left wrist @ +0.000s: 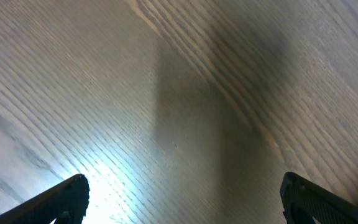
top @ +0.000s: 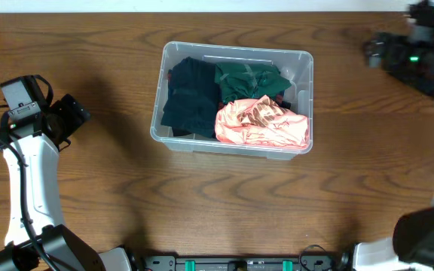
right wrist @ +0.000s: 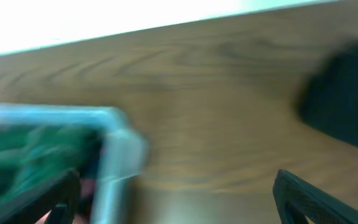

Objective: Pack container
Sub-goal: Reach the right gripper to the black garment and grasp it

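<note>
We see a brown wood-grain tabletop (top: 224,211) filling the overhead view. At its middle, slightly toward the far edge, stands the clear rectangular plastic container (top: 202,144). It holds a dark, nearly black folded garment (top: 189,98) on its left side, a shiny pink crumpled garment (top: 262,124) at the near right, and a dark green garment (top: 249,79) at the far right. The left gripper (left wrist: 182,199) hangs over bare wood well left of the container, its fingers spread wide and holding nothing. The right gripper (right wrist: 179,199), blurred, sits beyond the container's far right corner, fingers likewise apart.
</note>
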`<state>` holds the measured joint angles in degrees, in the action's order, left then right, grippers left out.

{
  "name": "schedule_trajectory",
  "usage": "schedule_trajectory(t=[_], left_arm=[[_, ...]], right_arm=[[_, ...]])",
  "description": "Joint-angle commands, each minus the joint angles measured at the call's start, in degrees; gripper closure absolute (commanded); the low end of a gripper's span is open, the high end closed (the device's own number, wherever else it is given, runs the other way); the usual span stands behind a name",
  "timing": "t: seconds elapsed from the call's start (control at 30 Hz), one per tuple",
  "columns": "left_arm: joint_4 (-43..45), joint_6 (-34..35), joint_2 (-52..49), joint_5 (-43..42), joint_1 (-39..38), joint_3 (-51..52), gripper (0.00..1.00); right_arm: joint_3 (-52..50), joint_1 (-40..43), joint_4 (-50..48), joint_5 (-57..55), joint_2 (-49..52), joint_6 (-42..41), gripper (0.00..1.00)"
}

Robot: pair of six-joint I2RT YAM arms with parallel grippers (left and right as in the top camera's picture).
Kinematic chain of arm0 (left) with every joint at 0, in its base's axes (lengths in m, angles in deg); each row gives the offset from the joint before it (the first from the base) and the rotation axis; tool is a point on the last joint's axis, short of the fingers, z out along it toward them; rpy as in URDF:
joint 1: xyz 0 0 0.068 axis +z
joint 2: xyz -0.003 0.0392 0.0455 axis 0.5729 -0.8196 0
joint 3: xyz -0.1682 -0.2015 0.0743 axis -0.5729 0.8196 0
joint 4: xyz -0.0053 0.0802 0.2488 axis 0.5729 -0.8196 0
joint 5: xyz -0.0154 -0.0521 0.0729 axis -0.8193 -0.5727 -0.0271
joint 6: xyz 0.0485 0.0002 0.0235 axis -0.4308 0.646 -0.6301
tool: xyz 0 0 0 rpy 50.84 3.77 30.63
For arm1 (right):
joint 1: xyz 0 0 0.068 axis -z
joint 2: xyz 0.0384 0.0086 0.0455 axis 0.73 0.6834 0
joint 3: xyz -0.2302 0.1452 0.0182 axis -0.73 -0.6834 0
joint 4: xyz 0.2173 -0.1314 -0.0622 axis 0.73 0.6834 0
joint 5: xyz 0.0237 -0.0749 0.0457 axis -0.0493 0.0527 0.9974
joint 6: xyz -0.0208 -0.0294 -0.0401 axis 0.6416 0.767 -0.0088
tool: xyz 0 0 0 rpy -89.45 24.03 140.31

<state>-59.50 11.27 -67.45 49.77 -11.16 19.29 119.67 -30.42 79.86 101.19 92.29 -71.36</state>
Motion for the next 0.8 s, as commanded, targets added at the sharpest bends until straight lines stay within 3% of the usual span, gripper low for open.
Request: schedule_trajectory(t=[0.0, 0.37, 0.77], left_arm=[[-0.22, -0.48, 0.17, 0.28, 0.2, -0.83, 0.02], [-0.22, -0.5, 0.17, 0.28, 0.2, -0.83, 0.02], [-0.22, -0.48, 0.17, 0.28, 0.2, -0.83, 0.02]], right_arm=[[-0.48, 5.46, -2.08, 1.57, 4.55, -1.05, 0.03], [-0.48, 13.29, -17.25, 1.11, 18.23, -5.51, 0.04], [-0.48, 23.76, -22.03, 0.44, 22.62, -7.23, 0.03]])
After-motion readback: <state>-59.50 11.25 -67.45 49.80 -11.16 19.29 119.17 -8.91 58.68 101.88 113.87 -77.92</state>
